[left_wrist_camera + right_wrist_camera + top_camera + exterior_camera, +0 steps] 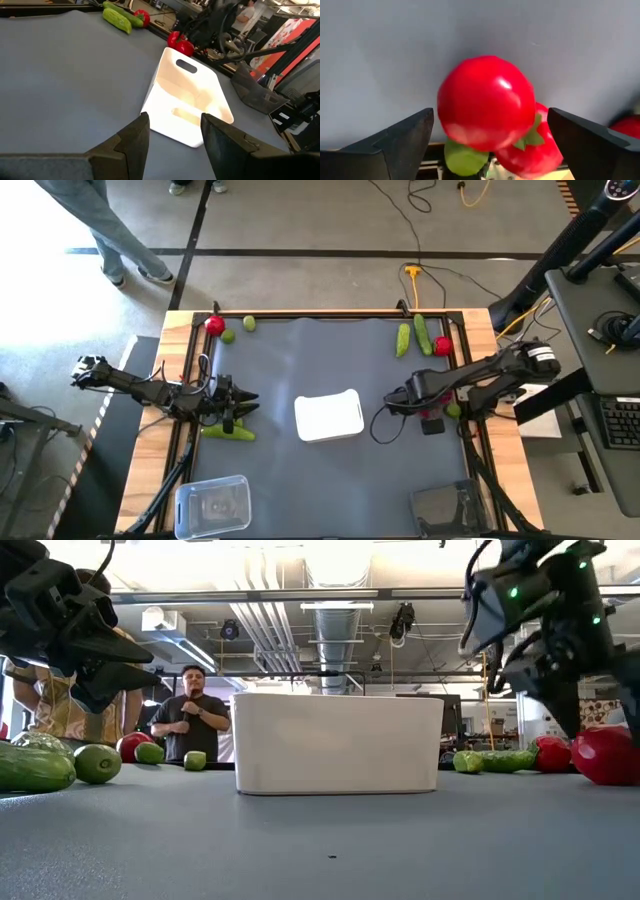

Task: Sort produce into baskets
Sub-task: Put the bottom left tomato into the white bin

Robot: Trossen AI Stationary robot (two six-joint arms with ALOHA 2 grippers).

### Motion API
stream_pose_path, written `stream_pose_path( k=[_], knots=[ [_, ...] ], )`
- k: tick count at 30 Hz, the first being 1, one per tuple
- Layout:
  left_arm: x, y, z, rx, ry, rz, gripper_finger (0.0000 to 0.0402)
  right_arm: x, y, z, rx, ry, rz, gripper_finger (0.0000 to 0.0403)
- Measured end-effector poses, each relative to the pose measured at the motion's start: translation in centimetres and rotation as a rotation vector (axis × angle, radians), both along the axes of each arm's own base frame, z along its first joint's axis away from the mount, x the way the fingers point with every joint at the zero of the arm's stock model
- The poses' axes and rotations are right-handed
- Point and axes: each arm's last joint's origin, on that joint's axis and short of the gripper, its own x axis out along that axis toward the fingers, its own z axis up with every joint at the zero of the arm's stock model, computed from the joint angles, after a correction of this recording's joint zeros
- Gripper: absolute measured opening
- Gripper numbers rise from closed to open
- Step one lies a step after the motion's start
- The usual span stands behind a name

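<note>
Grey matting covers the table [300,360], with wood edging round it and a person [193,720] standing out in the room beyond the far side.

White tray [329,417] sits pretty much dead centre. Clear tray [213,506] is at the near left corner, and the dark smoky tray [448,507] is at the near right.

Right gripper [490,132] is over by the right edge with its fingers spread wide either side of a tomato [487,102]. It looks like it isn't pinching it, though I can't be sure from this angle. A second tomato [532,147] and a lime [462,159] sit just behind it.

Left gripper [240,405] hovers on the left side, fingers partly open with nothing between them, right by a cucumber [228,432] lying on the mat.

Far left corner has another tomato [214,325] and two limes [238,330]. Far right has two cucumbers [413,337] and a tomato [442,346] beside them.
</note>
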Motion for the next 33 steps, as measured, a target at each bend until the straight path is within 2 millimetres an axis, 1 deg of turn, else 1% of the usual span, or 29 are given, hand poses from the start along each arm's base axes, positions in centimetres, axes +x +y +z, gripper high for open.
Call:
stream_pose_path(
  k=[4,7,11,16,20,23,26,29,33],
  knots=[
    [0.0,0.0,0.0,0.000,0.000,0.000,0.0162,0.7,-0.1,-1.2,0.017,0.002,0.046,0.0383],
    [0.0,0.0,0.0,0.000,0.000,0.000,0.0162,0.9,-0.1,-2.1,0.027,0.068,0.095,0.0383],
    [0.0,0.0,0.0,0.000,0.000,0.000,0.0162,0.9,-0.1,-3.2,0.033,0.129,0.113,0.0376],
    [0.0,0.0,0.0,0.000,0.000,0.000,0.0162,0.9,-0.1,-3.8,0.033,0.165,0.116,0.0343],
    [0.0,0.0,0.0,0.000,0.000,0.000,0.0162,0.9,-0.1,-3.6,0.021,0.156,0.094,0.0309],
    [0.0,0.0,0.0,0.000,0.001,0.000,0.0162,0.8,-0.1,-2.7,0.013,0.172,0.079,0.0296],
    [0.0,0.0,0.0,0.001,0.002,0.000,0.0162,1.0,0.1,-0.9,0.018,0.237,0.103,0.0296],
    [0.0,0.0,0.0,0.001,0.002,0.000,0.0162,2.1,0.5,1.8,0.020,0.249,0.117,0.0299],
    [0.0,0.0,0.0,0.001,0.002,0.000,0.0162,4.7,1.5,6.0,0.049,0.094,0.134,0.0300]
  ],
)
